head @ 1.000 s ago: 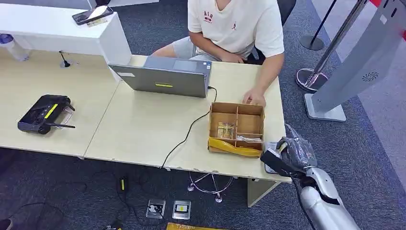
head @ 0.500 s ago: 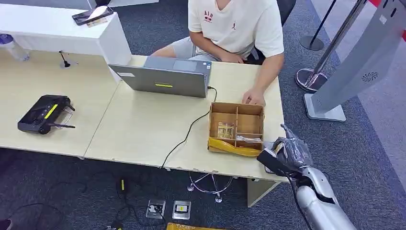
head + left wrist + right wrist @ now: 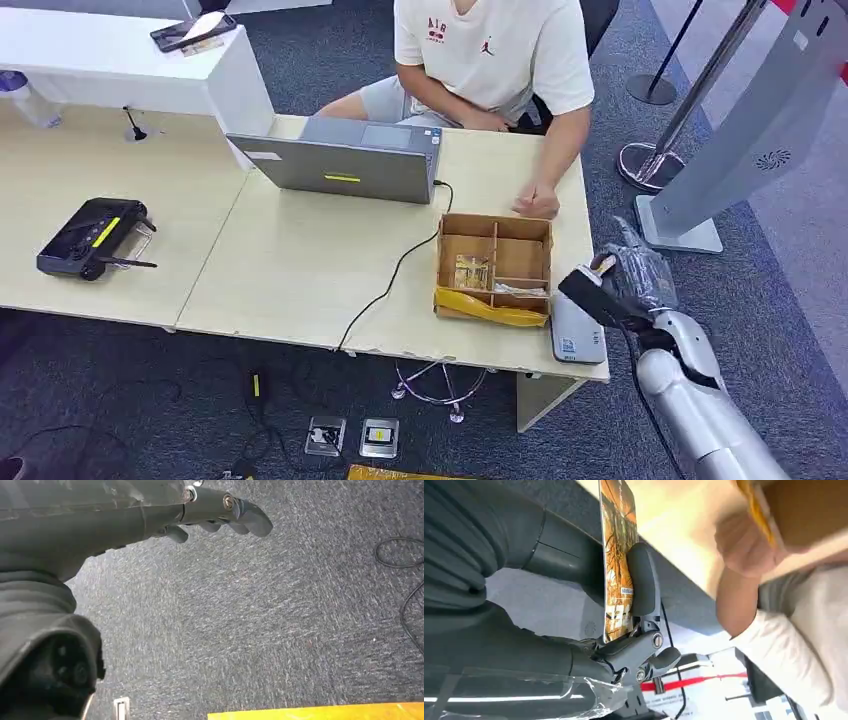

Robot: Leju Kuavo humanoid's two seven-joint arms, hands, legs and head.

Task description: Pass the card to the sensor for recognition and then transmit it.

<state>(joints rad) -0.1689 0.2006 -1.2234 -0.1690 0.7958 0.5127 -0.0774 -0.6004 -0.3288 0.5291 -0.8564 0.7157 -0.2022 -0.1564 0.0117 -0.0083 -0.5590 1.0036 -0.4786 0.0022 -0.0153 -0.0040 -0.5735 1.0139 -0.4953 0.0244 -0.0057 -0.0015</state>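
My right hand (image 3: 628,281) hangs just off the table's right edge, beside the cardboard box (image 3: 494,266). It pinches an orange printed card (image 3: 616,560) between the thumb (image 3: 643,582) and the fingers, and a small edge of the card (image 3: 602,264) peeks out in the head view. The sensor (image 3: 577,331), a flat grey pad, lies on the table's front right corner, just below and left of the hand. A person's hand (image 3: 538,204) rests on the table behind the box. My left hand (image 3: 220,510) hangs over carpet, holding nothing.
A laptop (image 3: 345,160) with a black cable (image 3: 390,285) stands in front of the seated person. A black controller (image 3: 92,237) lies at the left. A grey kiosk (image 3: 745,130) and stanchion bases (image 3: 648,165) stand on the right floor. Floor sockets (image 3: 352,437) sit under the table.
My right hand has risen and moved right and away from me with the card, uncovering the grey sensor it had been over. The person's hand drew back slightly from the box.
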